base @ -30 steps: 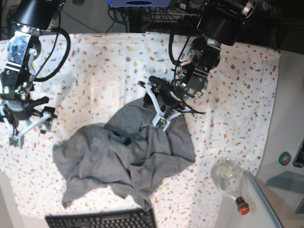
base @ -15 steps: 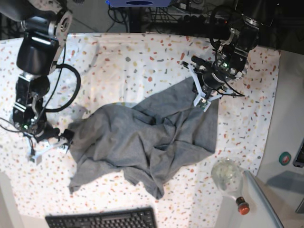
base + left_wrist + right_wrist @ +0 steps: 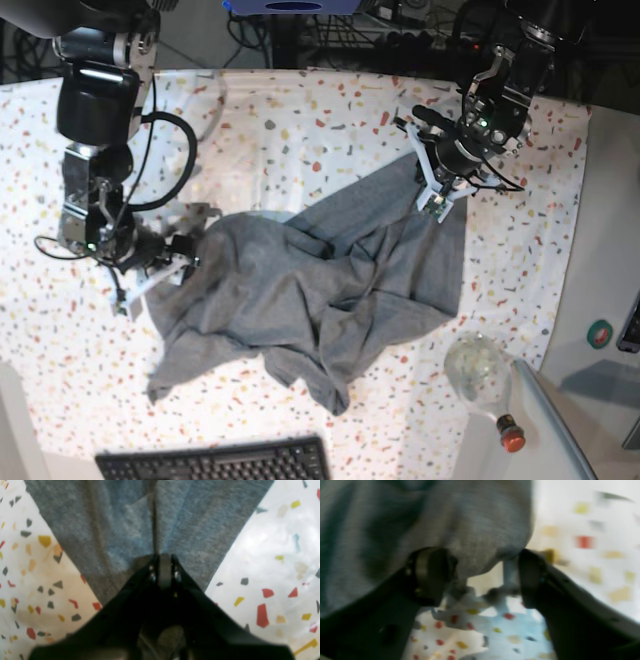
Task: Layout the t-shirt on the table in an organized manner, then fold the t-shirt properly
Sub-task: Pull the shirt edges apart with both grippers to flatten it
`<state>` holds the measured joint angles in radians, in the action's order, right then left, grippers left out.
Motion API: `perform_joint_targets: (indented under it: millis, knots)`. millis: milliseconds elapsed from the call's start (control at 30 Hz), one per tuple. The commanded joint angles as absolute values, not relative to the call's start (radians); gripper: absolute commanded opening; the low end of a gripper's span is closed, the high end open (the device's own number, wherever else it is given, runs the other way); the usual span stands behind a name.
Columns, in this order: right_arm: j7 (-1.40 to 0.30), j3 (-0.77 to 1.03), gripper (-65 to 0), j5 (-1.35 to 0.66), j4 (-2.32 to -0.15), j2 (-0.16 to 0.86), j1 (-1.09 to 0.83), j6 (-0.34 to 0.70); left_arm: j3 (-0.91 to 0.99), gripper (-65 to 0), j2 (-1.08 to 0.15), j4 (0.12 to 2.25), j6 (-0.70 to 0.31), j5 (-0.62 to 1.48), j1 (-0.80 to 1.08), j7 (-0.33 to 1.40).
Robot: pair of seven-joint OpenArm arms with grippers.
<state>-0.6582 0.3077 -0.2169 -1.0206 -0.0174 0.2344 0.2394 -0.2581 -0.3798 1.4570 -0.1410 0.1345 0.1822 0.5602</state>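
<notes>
The heather-grey t-shirt (image 3: 320, 300) lies crumpled and partly spread on the speckled table (image 3: 300, 130). My left gripper (image 3: 437, 195) is shut on the shirt's far right corner; in the left wrist view its closed tips (image 3: 163, 562) pinch a fold of grey cloth (image 3: 125, 525). My right gripper (image 3: 168, 258) is at the shirt's left edge. In the right wrist view its jaws stand wide apart (image 3: 481, 570), with a bulge of the shirt (image 3: 470, 525) between them. The neckline and sleeves do not show clearly.
A black keyboard (image 3: 215, 462) lies at the front edge. A clear round bottle (image 3: 480, 372) with a red cap stands at the front right, beside the plain grey side surface (image 3: 600, 270). Cables and black gear run along the back.
My left gripper has drawn the shirt's corner slightly farther right and back. My right gripper has moved right and down to the shirt's left edge. The shirt is spread a little wider.
</notes>
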Motion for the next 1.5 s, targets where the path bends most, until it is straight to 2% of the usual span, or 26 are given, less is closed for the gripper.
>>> perform_joint_targets:
  millis: [0, 33, 67, 167, 333, 433, 533, 667, 833, 900, 933, 1000, 1033, 1200, 1267, 1400, 1467]
  knots:
    - [-0.650, 0.321, -43.2, -0.226, -1.033, -0.012, 0.245, 0.243, -0.254, -65.0, -0.412, 1.488, -0.139, 0.134, 0.189, 0.558]
    - [-0.650, 0.340, -55.7, -0.228, -1.038, -0.012, 0.240, 0.246, -0.254, -65.0, -0.424, 1.503, -0.139, 0.137, 0.196, 0.558]
    - [-0.656, 0.360, -65.0, -0.228, -1.049, -0.012, 0.239, 0.246, -0.254, -65.0, -0.432, 1.518, -0.139, 0.134, 0.199, 0.558]
    - [-0.710, 0.421, -65.0, -0.228, -1.161, -0.018, 0.191, 0.246, -0.245, -65.0, -0.470, 1.549, -0.139, 0.134, 0.214, 0.558]
    - [-0.920, 0.432, -65.0, -0.228, -1.550, -0.054, 0.074, 0.236, -0.093, -65.0, -0.476, 1.601, -0.139, 0.133, 0.262, 0.558]
    - [-1.049, 0.424, -65.0, -0.228, -1.732, -0.062, 0.082, 0.150, -0.051, -65.0, -0.476, 1.655, -0.139, 0.133, 0.271, 0.558]
    - [-1.107, 0.340, -65.0, -0.228, -1.748, -0.056, 0.203, 0.058, -0.059, -65.0, -0.476, 1.673, -0.139, 0.133, 0.266, 0.558]
    - [-1.063, 0.259, -65.0, -0.222, -1.501, -0.044, 0.441, -0.021, -0.091, -65.0, -0.455, 1.672, -0.139, 0.131, 0.225, 0.558]
    - [-0.769, 0.252, -65.0, -0.223, -0.814, 0.019, 0.763, -0.024, -0.096, -65.0, -0.429, 1.621, -0.139, 0.131, 0.176, 0.558]
    - [-0.727, 0.252, -65.0, -0.223, -0.611, 0.056, 0.840, -0.024, -0.094, -65.0, -0.429, 1.613, -0.139, 0.131, 0.174, 0.558]
    - [-0.731, 0.257, -56.7, -0.225, -0.562, 0.070, 0.855, -0.024, -0.091, -65.0, -0.429, 1.613, -0.139, 0.131, 0.176, 0.558]
    - [-0.779, 0.260, -40.4, -0.229, -0.596, 0.082, 0.825, -0.021, -0.088, -65.0, -0.433, 1.616, -0.139, 0.131, 0.179, 0.558]
    - [-0.816, 0.260, -35.4, -0.229, -0.668, 0.081, 0.777, -0.019, -0.085, -65.0, -0.435, 1.612, -0.139, 0.131, 0.189, 0.558]
    - [-0.905, 0.251, -33.5, -0.357, -1.265, 0.005, 0.401, -0.018, -0.082, -65.0, -0.456, 1.618, -0.139, 0.131, 0.228, 0.558]
    - [-0.909, 0.251, -33.3, -0.435, -1.394, -0.019, 0.288, -0.018, -0.082, -65.0, -0.455, 1.618, -0.139, 0.131, 0.231, 0.558]
    - [-0.869, 0.213, -27.5, -0.501, -1.333, -0.050, 0.209, -0.018, -0.082, -65.0, -0.455, 1.613, -0.139, 0.131, 0.248, 0.558]
    - [-0.803, 0.156, -27.0, -0.503, -1.282, -0.048, 0.203, -0.018, -0.082, -65.0, -0.455, 1.612, -0.139, 0.131, 0.260, 0.558]
